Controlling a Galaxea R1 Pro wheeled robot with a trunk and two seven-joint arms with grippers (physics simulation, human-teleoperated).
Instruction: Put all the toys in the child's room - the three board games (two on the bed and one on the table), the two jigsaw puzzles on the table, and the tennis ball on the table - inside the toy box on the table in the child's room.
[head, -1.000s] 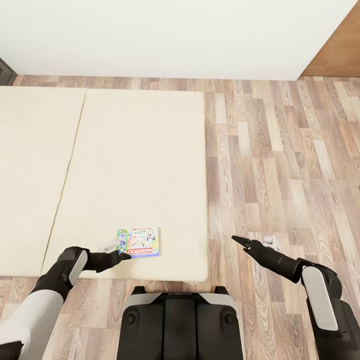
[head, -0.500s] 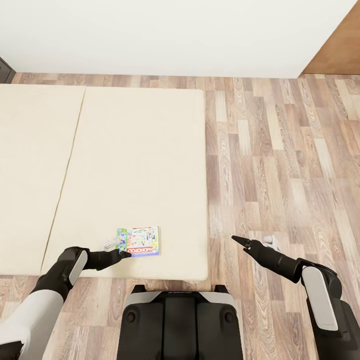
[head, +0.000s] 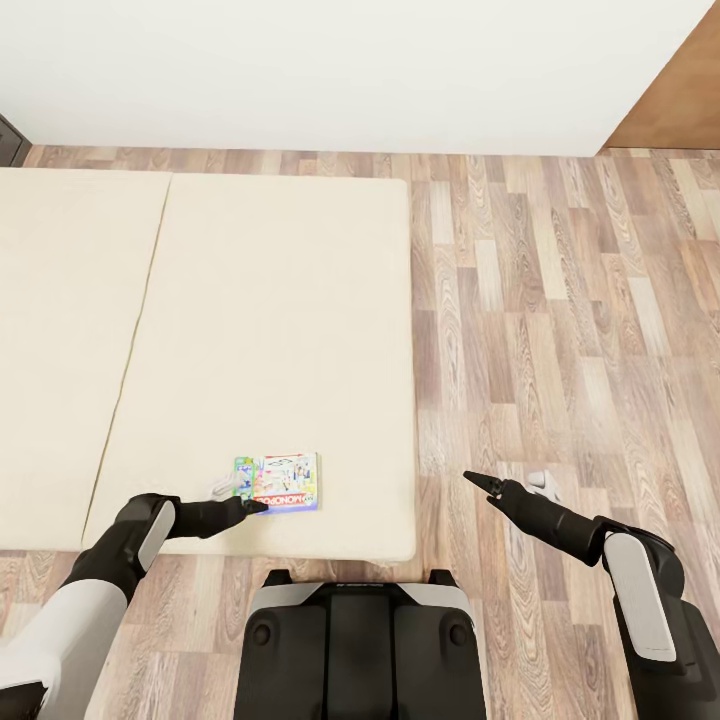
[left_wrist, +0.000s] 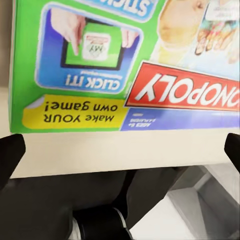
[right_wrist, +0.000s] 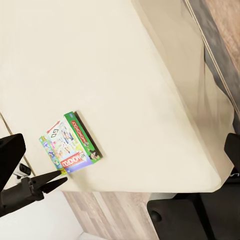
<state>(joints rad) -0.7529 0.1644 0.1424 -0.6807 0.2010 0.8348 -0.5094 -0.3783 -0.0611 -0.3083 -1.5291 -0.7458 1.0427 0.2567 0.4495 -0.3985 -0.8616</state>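
One board game (head: 285, 482), a flat green, red and blue "Monopoly" box, lies on the cream bed (head: 260, 300) near its front edge. In the left wrist view the box (left_wrist: 125, 65) sits just beyond the fingertips. My left gripper (head: 243, 497) is open at the box's near left corner, its black fingertip touching or almost touching the box edge. From the right wrist view I see the same box (right_wrist: 70, 142) with the left gripper (right_wrist: 52, 181) beside it. Over the floor to the right of the bed, my right gripper (head: 503, 480) hangs open and holds nothing.
The bed's front edge runs just ahead of my dark base (head: 355, 640). A seam (head: 140, 310) splits the mattress top into two parts. Wood-plank floor (head: 560, 300) stretches to the right, up to a white wall (head: 350, 70) and a brown panel (head: 680, 100).
My left gripper has edged slightly forward toward the box's corner. The box and my right arm have not moved.
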